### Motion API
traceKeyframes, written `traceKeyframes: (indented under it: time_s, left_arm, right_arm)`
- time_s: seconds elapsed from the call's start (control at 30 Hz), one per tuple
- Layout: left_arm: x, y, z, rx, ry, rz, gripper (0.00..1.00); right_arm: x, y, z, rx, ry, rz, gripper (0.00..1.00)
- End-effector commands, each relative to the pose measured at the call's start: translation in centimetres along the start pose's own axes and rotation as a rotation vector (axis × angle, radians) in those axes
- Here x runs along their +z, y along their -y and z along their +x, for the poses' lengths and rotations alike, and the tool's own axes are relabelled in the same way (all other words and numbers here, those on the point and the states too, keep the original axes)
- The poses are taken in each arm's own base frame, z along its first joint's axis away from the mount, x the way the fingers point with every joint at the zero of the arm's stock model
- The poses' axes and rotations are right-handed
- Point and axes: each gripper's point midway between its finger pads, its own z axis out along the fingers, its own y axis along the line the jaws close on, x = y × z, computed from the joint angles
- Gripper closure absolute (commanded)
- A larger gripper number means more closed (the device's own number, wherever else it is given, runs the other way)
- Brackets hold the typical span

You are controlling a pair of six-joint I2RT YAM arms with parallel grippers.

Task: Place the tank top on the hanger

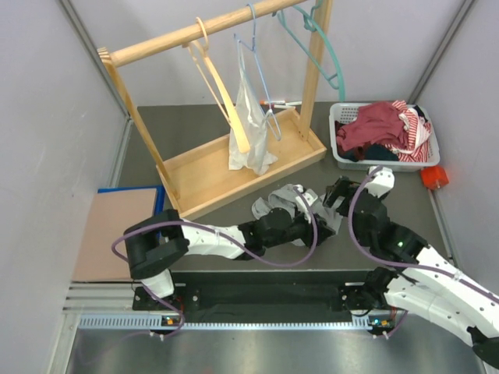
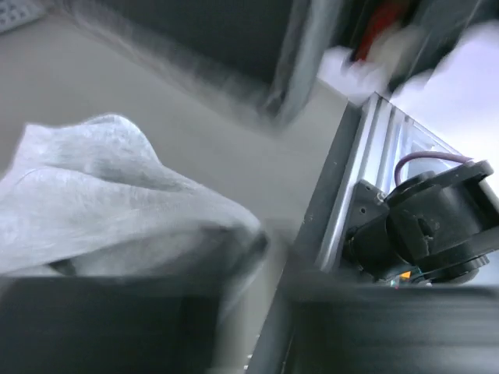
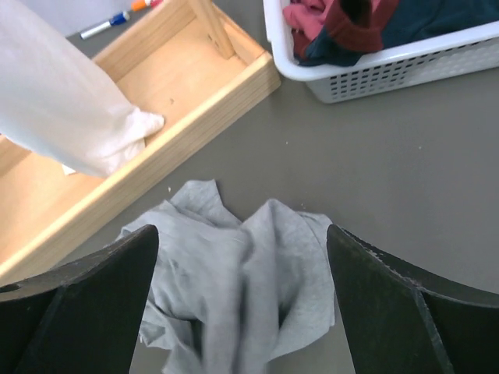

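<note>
Broadly, the wooden rack point(image 1: 210, 175) fills the far middle of the table, and the white basket point(image 1: 386, 164) of red clothes sits at about 3 o'clock from it. The tank top point(image 1: 290, 195) lies crumpled on the table just near of the rack's base, a grey heap whose longer run goes roughly from 9 to 3 o'clock in the top view. No strap or neckline can be made out in it. The hanger point(image 1: 327, 54) hangs by its hook from the right end of the rack's bar, at about 1 o'clock from the heap and well apart from it, up off the table.

Both arms meet at the cloth. The left gripper point(image 1: 306, 220) comes in from 8 o'clock and sits at the heap's near edge. Its wrist view is blurred, showing grey fabric right up against dark finger shapes, so I cannot tell whether that claw is spread or pinching. The right gripper point(image 1: 337, 195) is at the heap's 3 o'clock end. In its wrist view the fingers point(image 3: 78, 300) stand wide apart with the fabric bunched between them, spilling toward 11 o'clock.

I judge the right arm nearer the hanger, so a lift would travel toward 1 o'clock and upward.
</note>
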Motion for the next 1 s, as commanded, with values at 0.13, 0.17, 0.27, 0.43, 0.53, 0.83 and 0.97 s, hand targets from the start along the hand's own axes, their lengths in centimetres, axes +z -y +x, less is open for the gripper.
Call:
traceKeyframes:
  time_s: [0.13,0.17,0.27,0.43,0.53,0.83,0.97]
  left_arm:
    - [-2.4,-3.5,0.6,0.133,-0.034,-0.164,0.07]
    - [-3.7,-5.7,1.1,0.171,-0.046,-0.262,0.05]
    - [-6.4,-7.8,-0.8,0.23,-0.006,-0.399,0.03]
    - [-10.5,-13.4,-1.2,0.192,-0.019,-0.579,0.02]
    - [-11.5,-16.4,-1.2,0.082,-0.01,-0.608,0.05]
    - [-9.3,-18.9,-1.8,0.065,0.002,-0.595,0.16]
    - [-8.0,-19.8,-1.7,0.062,-0.007,-0.588,0.24]
  right_arm:
    - [-0.4,0.0,-0.7,-0.029,0.014,-0.004,0.11]
    - [-0.2,-0.2,-0.2,-0.033,0.002,-0.007,0.11]
    - [0.7,-1.4,1.5,-0.057,-0.048,-0.043,0.11]
    - [2.2,-3.7,5.5,-0.072,-0.159,-0.117,0.12]
    - [2.7,-4.1,8.0,-0.078,-0.227,-0.137,0.12]
    - [2.5,-3.5,11.4,-0.057,-0.299,-0.142,0.13]
    - [2.4,-3.0,11.5,-0.061,-0.3,-0.128,0.13]
